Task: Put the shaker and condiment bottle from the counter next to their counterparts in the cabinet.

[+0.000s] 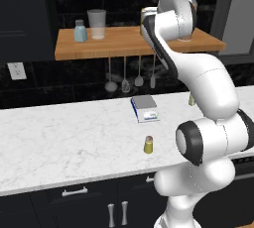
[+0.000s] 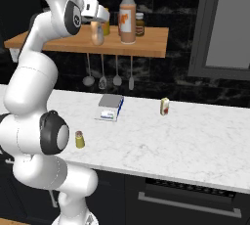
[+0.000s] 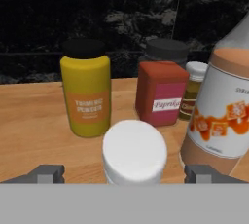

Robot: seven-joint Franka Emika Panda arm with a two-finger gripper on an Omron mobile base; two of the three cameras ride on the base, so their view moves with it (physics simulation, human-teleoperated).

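**Condiment bottle set on the shelf, jaws spread wide**

The gripper is seen at the wooden cabinet shelf with its jaws wide apart, one dark tip on each side of the condiment bottle, whose pale cap is viewed between them without being clamped. The bottle is stood on the plank just beside the tall white-necked bottle. A yellow jar and a red tin are placed behind it. The shaker is left upright on the marble counter, well apart from the pale blue shaker on the shelf.
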